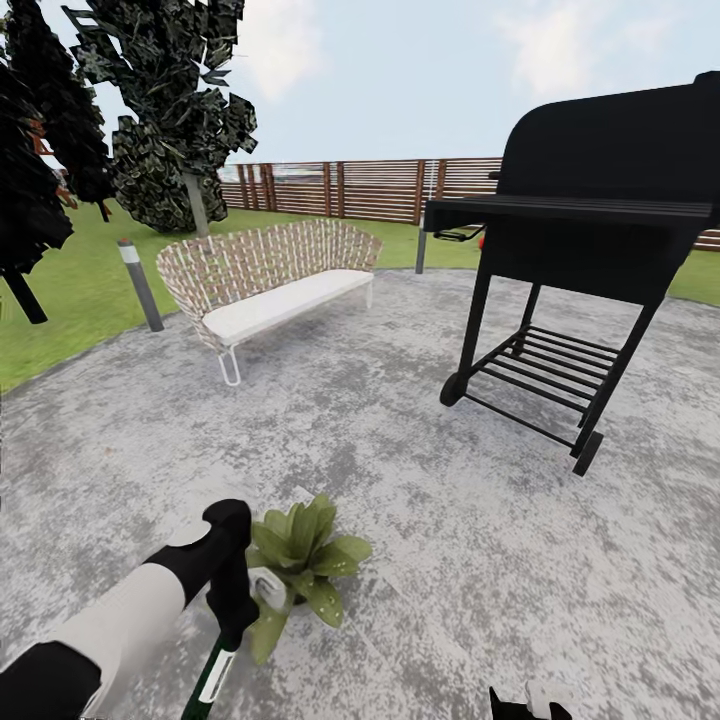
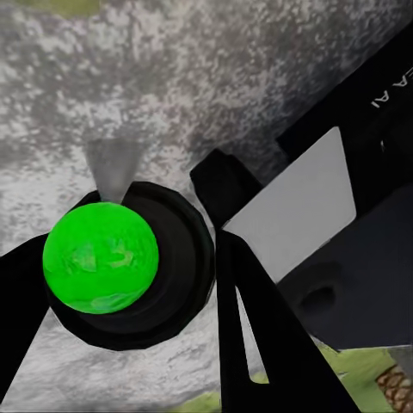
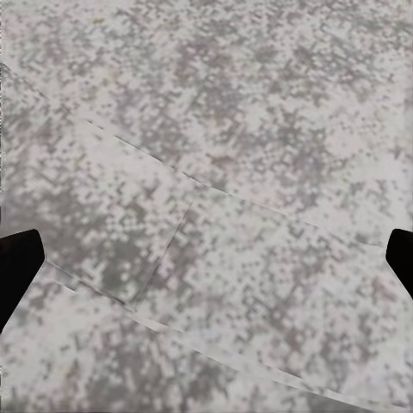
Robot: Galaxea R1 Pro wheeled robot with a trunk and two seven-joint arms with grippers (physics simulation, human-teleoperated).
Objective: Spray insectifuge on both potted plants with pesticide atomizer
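In the head view my left gripper is shut on the pesticide atomizer. Its dark-green bottle points down toward me and its whitish head sits against the potted plant, a rosette of broad light-green leaves on the stone patio. In the left wrist view the atomizer appears end-on as a bright green disc in a black ring between the black fingers. The spiky plant is out of view. My right gripper hangs open over bare patio, its fingertips at the frame edges.
A black wheeled grill stands at the right. A wicker bench with a white cushion sits at the patio's far left, beside a short bollard lamp. Lawn, dark trees and a slat fence lie beyond.
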